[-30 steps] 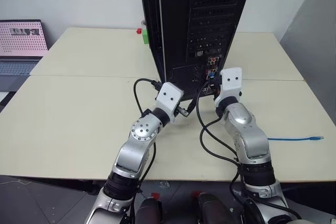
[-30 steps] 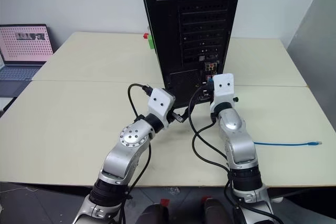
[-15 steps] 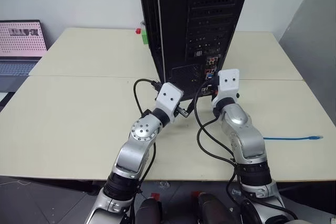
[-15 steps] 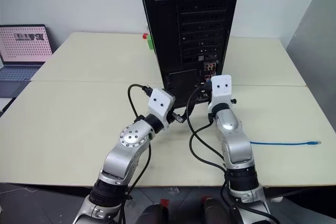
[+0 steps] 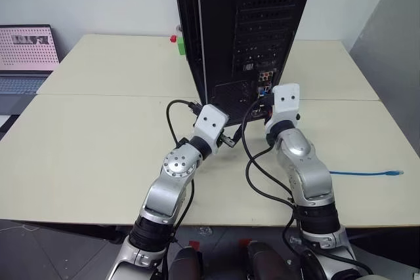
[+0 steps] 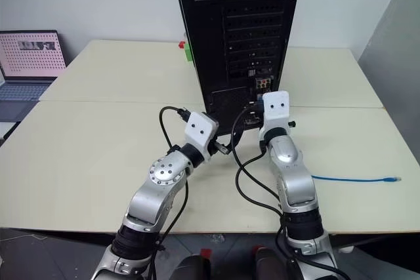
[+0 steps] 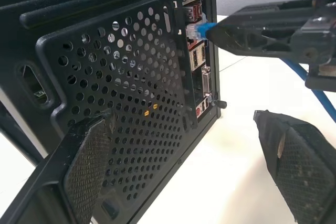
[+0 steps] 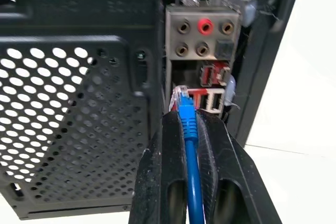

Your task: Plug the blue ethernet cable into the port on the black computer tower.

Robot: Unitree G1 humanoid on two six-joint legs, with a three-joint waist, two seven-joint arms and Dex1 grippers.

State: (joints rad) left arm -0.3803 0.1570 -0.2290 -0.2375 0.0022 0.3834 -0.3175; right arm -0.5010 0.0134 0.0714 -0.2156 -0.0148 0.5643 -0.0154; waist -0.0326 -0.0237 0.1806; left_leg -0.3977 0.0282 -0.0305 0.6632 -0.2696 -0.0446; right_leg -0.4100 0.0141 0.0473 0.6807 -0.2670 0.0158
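Cut off at the top edge of both head views: the black computer tower [image 5: 243, 31], standing upright at upper centre on the beige table [image 5: 92, 142], rear panel facing the camera. Hard to make out from the head views whether the plug touches a socket, since the right gripper [image 8: 188, 124] and its white wrist block cover the lower connector cluster at centre right. Clearer from the right wrist view: fingers [image 8: 168, 150] clenched on the blue ethernet cable [image 8: 190, 156], clear-blue plug sticking out past the fingertips, right at the red and pale slots below the round coloured audio jacks [image 8: 205, 25]. The port [image 8: 181, 98] itself largely hidden behind the plug; impossible to tell whether seated or just touching. Seen side-on in the left wrist view, upper right: plug tip against the connector strip, dark finger behind it. Left gripper [image 7: 189, 150] released, fingers spread wide, nothing between them, pointed at the perforated mesh vent grille [image 7: 126, 98] near the tower's lower rear. Trailing at far right of the head views: the cable's other end [image 5: 394, 172] lying flat on the table, well apart from the tower. Partly cropped at the left edge: an open laptop [image 5: 26, 54] with a pink screen. Half hidden behind the tower's left side: a small green and red block [image 5: 178, 42].
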